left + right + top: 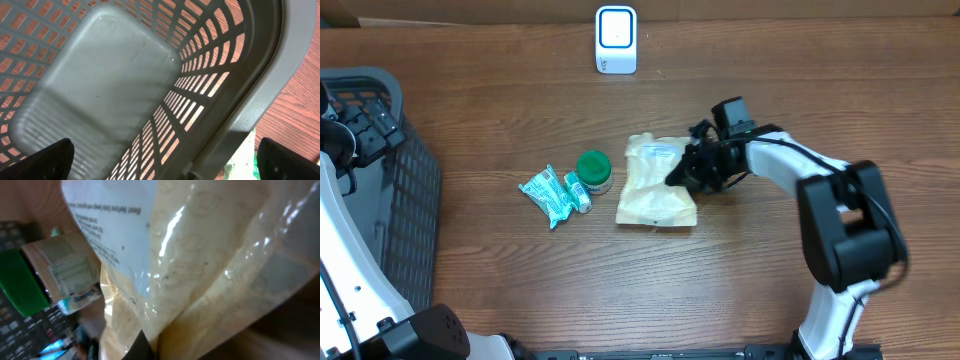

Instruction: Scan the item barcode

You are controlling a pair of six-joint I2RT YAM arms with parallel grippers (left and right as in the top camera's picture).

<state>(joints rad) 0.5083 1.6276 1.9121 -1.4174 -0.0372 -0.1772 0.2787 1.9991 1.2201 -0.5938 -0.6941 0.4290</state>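
The item is a cream plastic pouch point(655, 195) with a white printed label, lying flat at the table's middle. My right gripper point(682, 175) is at the pouch's right edge and shut on it. In the right wrist view the pouch point(210, 270) fills the frame, its label point(110, 235) is at the upper left, and one dark fingertip point(141, 349) presses against the film. I cannot make out a barcode. The white scanner point(616, 40) stands at the back centre. My left gripper point(167, 165) hangs open over the basket, holding nothing.
A grey slatted basket point(410, 190) sits at the left edge; its rim point(260, 100) and bare floor fill the left wrist view. A green-lidded jar point(593, 170) and a teal packet point(548, 193) lie just left of the pouch.
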